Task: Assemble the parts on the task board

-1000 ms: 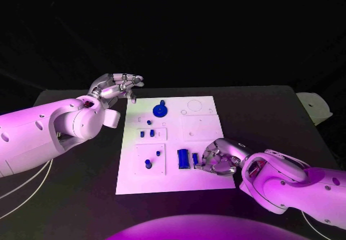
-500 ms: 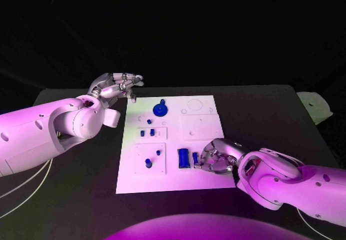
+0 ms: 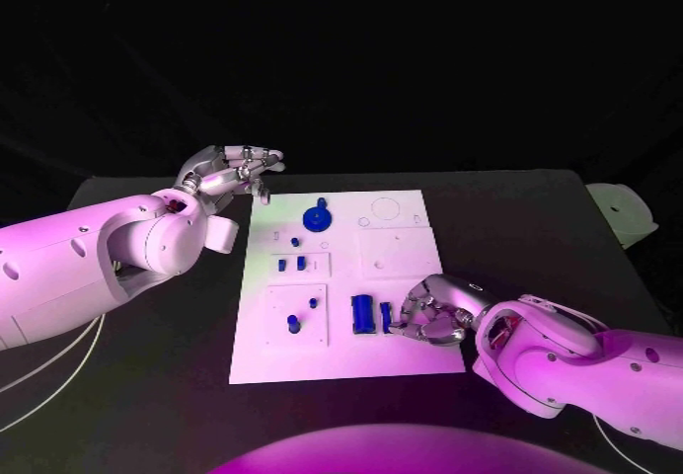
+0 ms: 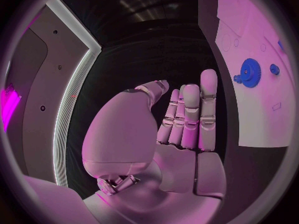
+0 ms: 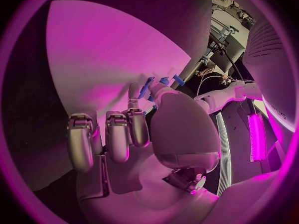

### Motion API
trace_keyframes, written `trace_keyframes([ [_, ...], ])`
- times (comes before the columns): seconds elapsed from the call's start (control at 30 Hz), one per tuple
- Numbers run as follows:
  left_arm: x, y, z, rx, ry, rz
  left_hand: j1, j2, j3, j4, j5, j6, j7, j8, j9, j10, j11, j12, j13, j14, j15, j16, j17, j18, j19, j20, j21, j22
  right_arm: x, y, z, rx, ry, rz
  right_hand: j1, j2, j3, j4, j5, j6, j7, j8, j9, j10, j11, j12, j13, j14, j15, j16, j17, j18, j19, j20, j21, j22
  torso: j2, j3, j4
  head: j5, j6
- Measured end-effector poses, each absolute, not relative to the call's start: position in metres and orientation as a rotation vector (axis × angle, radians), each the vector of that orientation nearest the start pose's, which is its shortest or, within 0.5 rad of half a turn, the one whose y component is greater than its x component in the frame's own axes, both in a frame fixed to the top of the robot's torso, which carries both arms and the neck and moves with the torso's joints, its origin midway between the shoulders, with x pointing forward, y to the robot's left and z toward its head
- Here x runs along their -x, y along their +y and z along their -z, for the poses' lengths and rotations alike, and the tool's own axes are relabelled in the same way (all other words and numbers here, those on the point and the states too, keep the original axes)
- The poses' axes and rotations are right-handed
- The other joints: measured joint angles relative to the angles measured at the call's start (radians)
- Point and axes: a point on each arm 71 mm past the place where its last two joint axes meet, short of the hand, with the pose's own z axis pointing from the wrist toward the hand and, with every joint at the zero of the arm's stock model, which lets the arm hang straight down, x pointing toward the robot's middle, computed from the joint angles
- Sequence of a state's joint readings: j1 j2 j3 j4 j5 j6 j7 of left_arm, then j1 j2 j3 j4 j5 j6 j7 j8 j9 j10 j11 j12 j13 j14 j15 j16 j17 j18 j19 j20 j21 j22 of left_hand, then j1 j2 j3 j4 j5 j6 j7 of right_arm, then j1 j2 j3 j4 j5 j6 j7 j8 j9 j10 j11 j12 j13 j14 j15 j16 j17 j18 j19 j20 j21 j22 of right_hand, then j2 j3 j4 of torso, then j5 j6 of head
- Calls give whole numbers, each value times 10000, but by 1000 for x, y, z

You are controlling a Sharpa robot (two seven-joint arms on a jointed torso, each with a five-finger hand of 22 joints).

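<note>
The right hand (image 3: 431,312) is raised over the near right part of the white task board (image 3: 406,259), with its fingers curled down towards two upright blue blocks (image 3: 363,313). Its fingertips look close to the thinner block, but the hand hides the spot where they would meet, so I cannot tell if it is holding that block or not. In the right wrist view most of the board shows beyond the hand, and only a few small blue parts (image 5: 147,88) peek out past the fingertips. The left hand (image 3: 228,174) is up in the air by the far left corner of the board, well apart from the parts. Its fingers (image 4: 199,109) are straight and close together, and it holds nothing. On the far part of the board lies a blue gear (image 3: 316,216), with a small blue peg (image 3: 295,240) near it. Two little blue parts (image 3: 290,264) stand in a square outline lower down, and two more blue parts stand in the near left square. They are too small to make out their shapes well. The board lies on a black table (image 3: 527,227), and the room behind is dark.
</note>
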State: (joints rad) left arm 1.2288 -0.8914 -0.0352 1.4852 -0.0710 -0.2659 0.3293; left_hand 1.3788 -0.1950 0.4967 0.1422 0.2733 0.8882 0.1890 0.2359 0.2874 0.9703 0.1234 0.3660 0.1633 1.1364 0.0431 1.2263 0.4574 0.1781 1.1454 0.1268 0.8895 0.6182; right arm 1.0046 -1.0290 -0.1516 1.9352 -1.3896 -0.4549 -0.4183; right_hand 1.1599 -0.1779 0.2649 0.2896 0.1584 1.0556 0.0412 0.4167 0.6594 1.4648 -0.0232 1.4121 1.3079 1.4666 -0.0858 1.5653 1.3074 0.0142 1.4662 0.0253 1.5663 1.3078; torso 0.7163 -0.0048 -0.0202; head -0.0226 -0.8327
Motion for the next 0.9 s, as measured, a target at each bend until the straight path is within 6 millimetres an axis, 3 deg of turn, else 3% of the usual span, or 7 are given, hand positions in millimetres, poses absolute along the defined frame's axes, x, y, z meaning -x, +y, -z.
trace_keyframes([
  [0.2, -500, 243, 169, 10636, 14532, 14702, 0, 0, 0, 0, 0, -35, 36, 39, -1, 0, 0, 52, 11, 0, 0, 0, -43, -1, 0, 0, 0, -21, -355, -198, 246, -1770, 19005, -7487, -28, -28, -385, -11, 106, -644, 321, -429, -169, -10, 193, -908, -1, -22, 130, -245, 0, 0, 0, 6, -186, -1, -18, -3, 0, -44, 111],
  [0.27, -500, 243, 170, 10637, 14545, 14732, 0, 0, 0, 0, 0, -36, 36, 38, -1, 0, 0, 52, 11, 0, 0, 0, -50, -1, 0, 0, -38, -54, -363, -200, 238, -2040, 18609, -8076, 182, -18, -502, -14, 259, -838, 440, -570, -227, -258, 298, -1521, -1, -2, 214, -496, -1, 0, 0, 111, -939, -1, -24, -2, 0, -55, 174],
  [0.33, -499, 243, 171, 10641, 14544, 14790, -2, -1, 0, 0, 0, -35, 35, 38, 5, 0, 0, 77, 10, -22, 21, 0, -60, -1, -1, 1, -38, -55, -372, -204, 231, -2362, 18258, -8546, 438, 43, -563, -16, 296, -933, 535, -611, -235, -745, 367, -2444, -2, 1, 262, -875, -1, 213, 0, 181, -1964, -2, -32, -2, 1, -72, 241],
  [0.5, -498, 243, 178, 10674, 14436, 15012, -156, -82, -181, 128, -41, -163, -14, 154, 33, -109, 1, 206, 25, -678, 40, -322, -264, -2, -478, 71, -449, -238, -410, -221, 222, -4068, 17366, -9501, 1546, 270, -562, -18, 334, -1501, 767, -740, -235, -2965, 597, -6473, -1467, -455, 513, -3262, -1740, 1028, -1021, 422, -6855, -145, -117, -25, 6, -144, 501],
  [0.6, -499, 244, 183, 10696, 14275, 15083, -159, -79, -336, 167, -84, -233, -17, 250, 33, -109, 0, 284, 13, -1268, 69, -929, -597, -2, -948, 109, -1044, -556, -432, -231, 223, -5418, 16933, -9881, 2050, 333, -405, -41, 334, -1930, 987, -960, -411, -4020, 855, -8215, -2831, -1727, 725, -5808, -4134, 1572, -2317, 629, -11000, -1914, -221, -64, 6, -209, 737],
  [0.8, -508, 250, 192, 10809, 13733, 14982, -91, -10, -362, 193, -87, -327, 4, 386, 27, -3, 105, -280, -450, -2297, 333, -3673, -1890, -1, -2009, 396, -3003, -1730, -476, -243, 227, -7979, 15864, -10467, 2407, 355, 469, -42, 101, -2092, 1143, -1291, -1008, -4414, 1101, -10412, -5866, -3379, 1111, -9303, -6155, 1571, -3212, 1033, -13691, -4252, -468, -126, -39, -238, 1329],
  [0.9, -513, 253, 196, 10878, 13448, 14872, -77, 3, -446, 307, -185, -508, -41, 370, -39, 17, 352, -1040, -878, -2678, 715, -5783, -2569, -1, -2664, 856, -4802, -2898, -497, -247, 229, -8957, 15249, -10667, 2485, 277, 1014, -62, 23, -2074, 1254, -1741, -1456, -4307, 1383, -11791, -7875, -4185, 1529, -11240, -7185, 1570, -3867, 1468, -14873, -5767, -585, -137, -63, -202, 1628],
])
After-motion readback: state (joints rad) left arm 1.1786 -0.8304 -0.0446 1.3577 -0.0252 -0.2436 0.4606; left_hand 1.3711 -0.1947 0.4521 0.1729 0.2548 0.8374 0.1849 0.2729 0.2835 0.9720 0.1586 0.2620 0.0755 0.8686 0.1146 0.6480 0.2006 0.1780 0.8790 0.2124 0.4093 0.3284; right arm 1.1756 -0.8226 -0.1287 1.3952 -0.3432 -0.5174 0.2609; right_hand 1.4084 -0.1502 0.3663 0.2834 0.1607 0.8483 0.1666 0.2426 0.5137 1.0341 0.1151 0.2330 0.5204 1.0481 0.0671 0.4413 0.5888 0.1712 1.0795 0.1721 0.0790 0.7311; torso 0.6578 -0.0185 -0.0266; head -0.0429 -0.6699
